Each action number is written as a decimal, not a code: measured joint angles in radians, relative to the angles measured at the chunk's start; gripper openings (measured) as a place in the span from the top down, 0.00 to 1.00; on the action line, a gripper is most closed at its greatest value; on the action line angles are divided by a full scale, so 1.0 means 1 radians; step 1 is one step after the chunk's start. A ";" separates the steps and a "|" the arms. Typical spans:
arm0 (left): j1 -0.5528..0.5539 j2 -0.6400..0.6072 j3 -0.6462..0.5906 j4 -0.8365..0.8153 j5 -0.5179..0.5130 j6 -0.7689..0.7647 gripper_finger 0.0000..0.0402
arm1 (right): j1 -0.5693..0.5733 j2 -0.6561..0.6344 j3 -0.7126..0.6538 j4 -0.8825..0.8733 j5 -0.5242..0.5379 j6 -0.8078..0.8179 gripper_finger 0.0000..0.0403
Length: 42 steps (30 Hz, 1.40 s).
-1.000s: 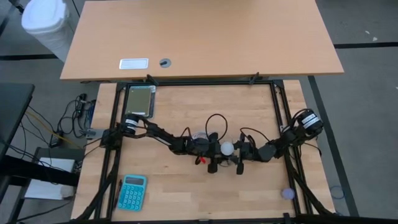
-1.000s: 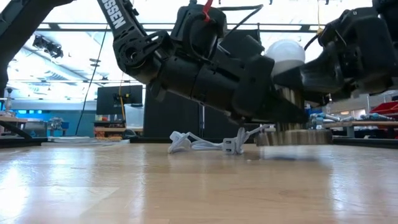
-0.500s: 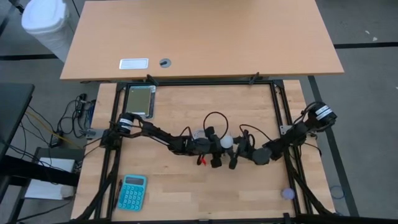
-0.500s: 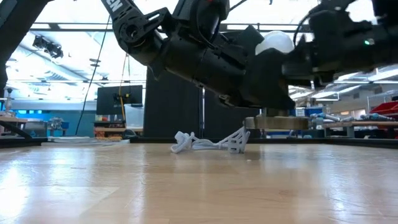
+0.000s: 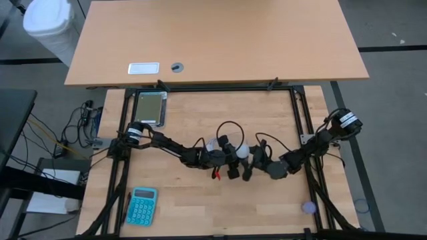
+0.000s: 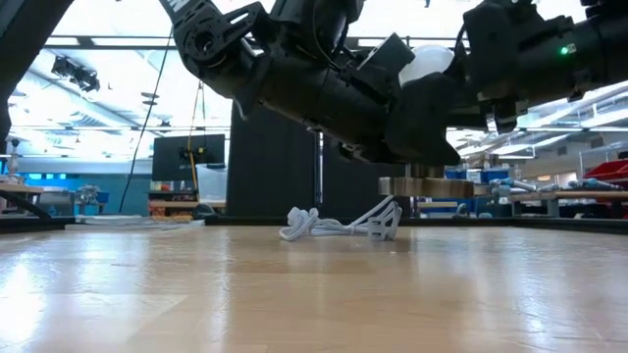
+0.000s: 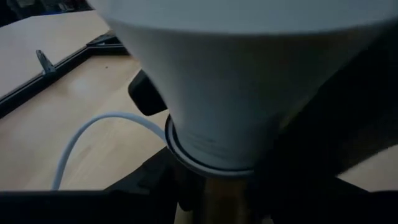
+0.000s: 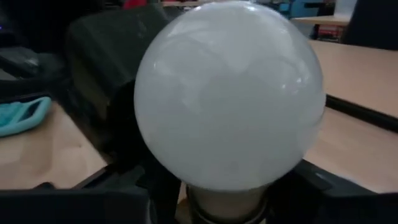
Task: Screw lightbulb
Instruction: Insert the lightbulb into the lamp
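Left hand [image 5: 233, 165] is holding the grey socket [image 6: 425, 185] off the desk [image 5: 193, 200]; lightbulb [image 5: 243, 151] is standing upright in it, right hand [image 5: 252, 165] just beside, grip unclear.

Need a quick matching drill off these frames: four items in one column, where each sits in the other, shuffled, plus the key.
Items:
1. lightbulb
2. teal calculator
3. socket disc
4. white cord

Places:
A. near left corner of the table
B. between the two grippers, mid-table
C. lifted off the table, right under the bulb
D. bunched on the table surface

Pairs: 1-B, 2-A, 3-C, 4-D
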 joint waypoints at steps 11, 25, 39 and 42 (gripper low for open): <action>0.000 0.000 0.001 -0.009 0.127 0.009 0.52 | 0.043 -0.064 -0.018 -0.043 -0.108 -0.070 0.13; 0.046 0.000 0.002 -0.029 0.625 0.104 0.52 | 0.044 -0.334 -0.139 -0.253 -0.398 -0.136 0.14; 0.126 0.000 0.000 0.002 0.928 0.107 0.52 | -0.112 -0.216 -0.328 0.256 -0.634 -0.217 0.19; 0.147 0.000 0.000 0.014 0.968 0.108 0.52 | -0.149 -0.159 -0.312 0.325 -0.707 -0.242 0.19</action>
